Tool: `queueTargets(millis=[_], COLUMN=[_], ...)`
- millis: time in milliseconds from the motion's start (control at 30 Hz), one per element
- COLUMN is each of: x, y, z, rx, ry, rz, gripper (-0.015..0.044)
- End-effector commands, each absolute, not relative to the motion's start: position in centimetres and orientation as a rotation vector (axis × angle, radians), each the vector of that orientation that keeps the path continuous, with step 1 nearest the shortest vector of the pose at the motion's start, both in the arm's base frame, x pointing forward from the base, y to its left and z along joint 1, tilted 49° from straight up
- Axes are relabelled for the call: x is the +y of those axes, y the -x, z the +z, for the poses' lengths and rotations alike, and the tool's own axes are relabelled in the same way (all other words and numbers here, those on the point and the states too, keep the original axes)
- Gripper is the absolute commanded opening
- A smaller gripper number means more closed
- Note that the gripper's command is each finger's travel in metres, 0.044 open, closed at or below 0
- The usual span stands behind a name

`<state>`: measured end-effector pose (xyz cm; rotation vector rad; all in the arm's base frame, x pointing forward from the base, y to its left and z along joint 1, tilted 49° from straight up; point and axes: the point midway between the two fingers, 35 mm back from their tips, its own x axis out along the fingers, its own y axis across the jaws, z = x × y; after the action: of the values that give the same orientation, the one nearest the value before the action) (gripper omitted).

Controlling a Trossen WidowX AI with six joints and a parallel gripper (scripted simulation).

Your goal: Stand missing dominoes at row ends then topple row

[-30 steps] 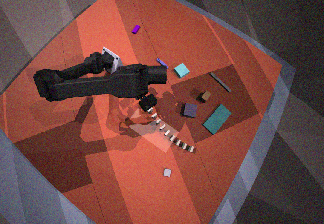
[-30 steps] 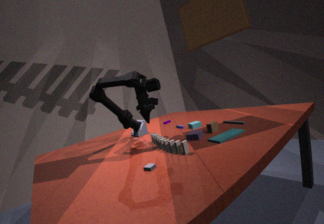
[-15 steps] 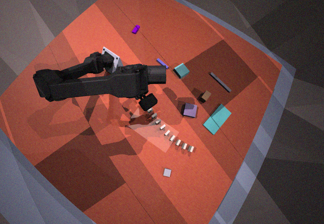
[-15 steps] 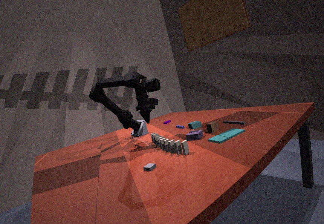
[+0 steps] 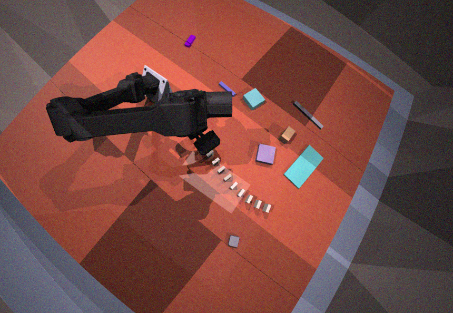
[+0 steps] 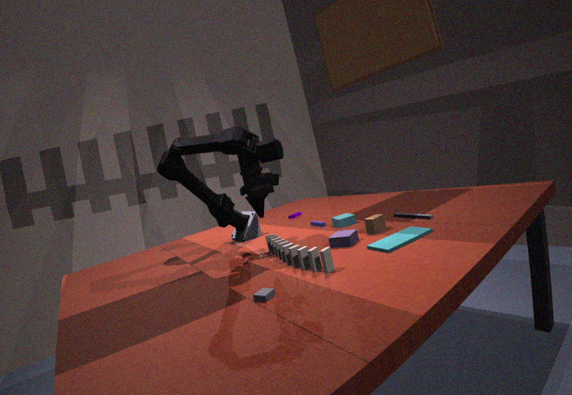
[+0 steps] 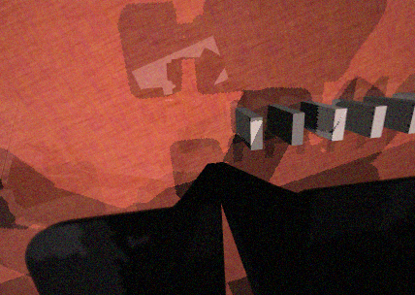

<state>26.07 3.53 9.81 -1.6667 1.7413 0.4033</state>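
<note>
A row of several grey-white dominoes (image 5: 240,192) (image 6: 300,257) (image 7: 335,120) stands upright on the red table, curving away from the arm. The end domino nearest the arm (image 5: 209,153) (image 6: 269,239) (image 7: 249,128) stands upright too. My gripper (image 5: 207,149) (image 6: 259,214) (image 7: 215,171) is shut with nothing between the fingers. It hangs point-down just above and behind that end domino, apart from it. One more grey domino (image 5: 233,241) (image 6: 263,294) lies flat on the table in front of the row.
Right of the row lie a lilac block (image 5: 265,153) (image 6: 343,238), a flat cyan plate (image 5: 303,166) (image 6: 400,238), a tan cube (image 5: 288,133), a cyan cube (image 5: 253,98), a grey bar (image 5: 307,114), a small blue bar (image 5: 227,88) and a purple block (image 5: 189,40). The arm's base (image 5: 155,78) stands behind.
</note>
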Motion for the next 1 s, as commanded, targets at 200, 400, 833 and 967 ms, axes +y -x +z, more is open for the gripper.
queueTargets(millis=[200,400,833,967], x=[3.5,1.8,-2.5,-2.6], y=[-26.1,-26.5,-27.0,-27.6], z=[9.8,8.1,4.7,4.8], rx=[1.741,1.738,1.740,1.740], ry=[1.667,1.665,1.669,1.668], rz=[0.408,0.412,0.405,0.405], gripper=[0.0000,0.0000,0.0000,0.0000])
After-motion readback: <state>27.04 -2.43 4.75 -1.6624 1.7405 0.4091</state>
